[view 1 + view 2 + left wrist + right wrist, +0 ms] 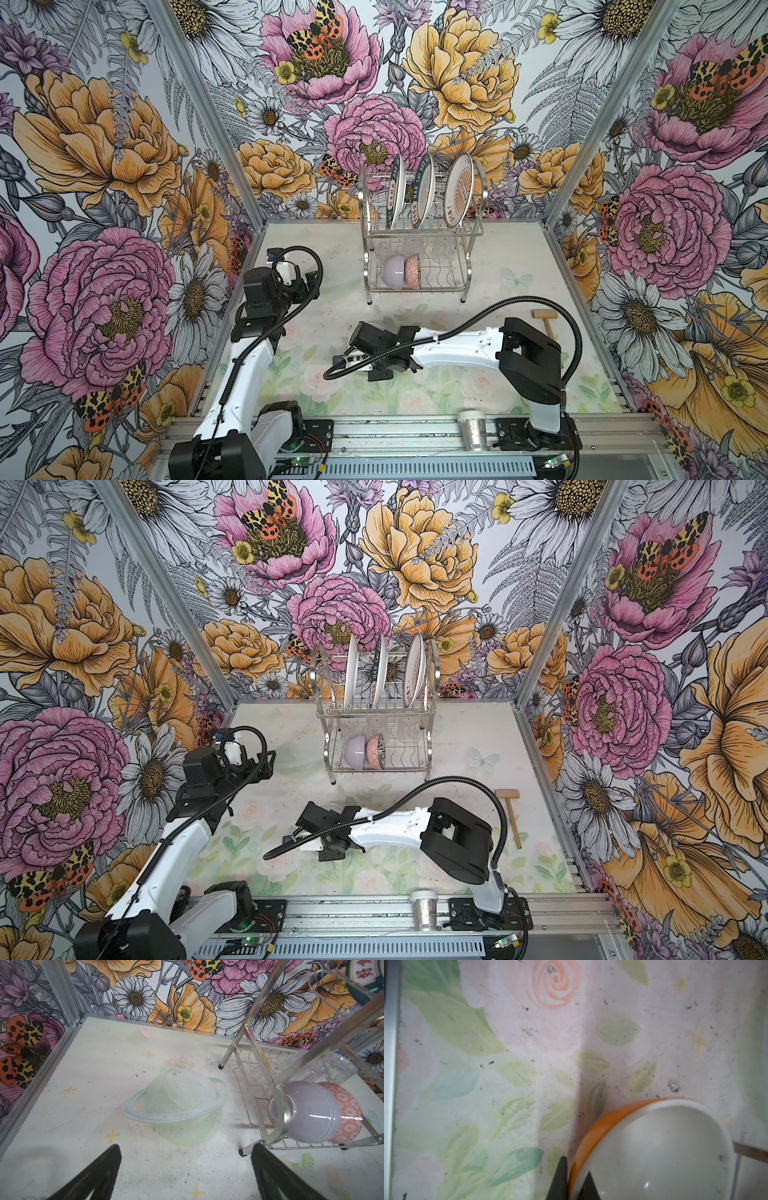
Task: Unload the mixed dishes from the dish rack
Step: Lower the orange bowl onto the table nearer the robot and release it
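Three plates (424, 191) stand on edge in the upper-tier slots of the dish rack (468, 266), which sits at 12 o'clock on the worktop (511, 257) in both top views; the sunburst plate (459, 191) is the one nearest 3 o'clock. On the lower tier, toward the rack's 9 o'clock end, a lavender bowl (394, 271) and a floral bowl (412, 270) lie on their sides, touching, the lavender one at 9 o'clock of the other. Clear glasses (324, 1068) lie behind them, toward 12 o'clock. The left pincer (186, 1147) hovers at 8 o'clock of the rack, its fingers spread wide apart and holding nothing, near the rack's front leg. The right pincer (576, 1165) is at mid-worktop, at 6 o'clock of the rack, clamped on the rim of an orange bowl (654, 1147): one finger outside the wall, one inside the white interior. Whether that bowl touches the worktop cannot be told. A wooden mallet (544, 320) lies at 3 o'clock on the worktop; a silver cup (473, 430) lies on the rail (395, 432) at 6 o'clock
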Controlling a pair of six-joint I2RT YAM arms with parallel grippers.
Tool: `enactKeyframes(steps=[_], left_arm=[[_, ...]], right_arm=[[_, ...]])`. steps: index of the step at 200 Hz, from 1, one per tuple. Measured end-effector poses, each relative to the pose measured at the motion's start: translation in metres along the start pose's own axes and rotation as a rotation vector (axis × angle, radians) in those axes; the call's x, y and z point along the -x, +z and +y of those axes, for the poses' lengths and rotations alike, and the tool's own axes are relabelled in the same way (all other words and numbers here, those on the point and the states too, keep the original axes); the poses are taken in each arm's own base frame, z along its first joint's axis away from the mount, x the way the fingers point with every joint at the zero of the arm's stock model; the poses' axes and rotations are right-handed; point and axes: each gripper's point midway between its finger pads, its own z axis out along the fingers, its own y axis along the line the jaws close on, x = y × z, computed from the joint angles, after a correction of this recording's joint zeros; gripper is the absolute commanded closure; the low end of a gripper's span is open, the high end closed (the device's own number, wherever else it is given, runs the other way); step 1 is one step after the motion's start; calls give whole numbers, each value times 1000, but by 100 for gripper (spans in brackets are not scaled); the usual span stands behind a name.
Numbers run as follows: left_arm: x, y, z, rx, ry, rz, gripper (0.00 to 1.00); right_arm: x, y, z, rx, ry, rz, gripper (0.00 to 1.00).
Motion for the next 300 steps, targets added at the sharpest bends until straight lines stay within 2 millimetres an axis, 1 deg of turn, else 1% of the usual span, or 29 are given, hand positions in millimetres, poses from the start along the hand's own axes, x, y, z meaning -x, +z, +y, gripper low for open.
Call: enactKeyframes(steps=[33, 72, 114, 138, 157, 175, 202, 215, 230, 251, 271, 286, 300], left_arm=[[0, 0, 0, 2, 0, 0, 1], [-1, 0, 1, 5, -1, 3, 1], [-1, 0, 1, 5, -3, 3, 1], [0, 0, 2, 6, -17, 1, 1], [0, 0, 2, 6, -25, 1, 1], [1, -2, 1, 5, -24, -4, 1], [7, -8, -1, -4, -18, -29, 1], [10, -13, -3, -8, -17, -40, 1], [12, -19, -6, -16, -13, -51, 1], [18, -30, -13, -40, -4, -78, 1], [28, -45, -24, -84, 14, -126, 1], [35, -58, -36, -134, 30, -160, 1], [36, -65, -45, -181, 42, -170, 1]], right_arm=[[-4, 2, -3, -19, -27, 19, 90], [-4, 3, -5, -27, -49, 21, 73], [-3, 3, -5, -29, -49, 16, 63], [1, 2, -6, -28, -26, 0, 56], [7, -4, -7, -23, 0, -31, 51], [15, -14, -14, -27, 41, -76, 48], [29, -35, -29, -46, 110, -163, 46], [37, -48, -37, -59, 140, -216, 45], [49, -69, -49, -89, 170, -296, 44], [57, -95, -62, -139, 213, -394, 41], [55, -116, -74, -200, 273, -487, 37], [47, -126, -83, -255, 332, -543, 35], [36, -133, -92, -307, 385, -575, 34]])
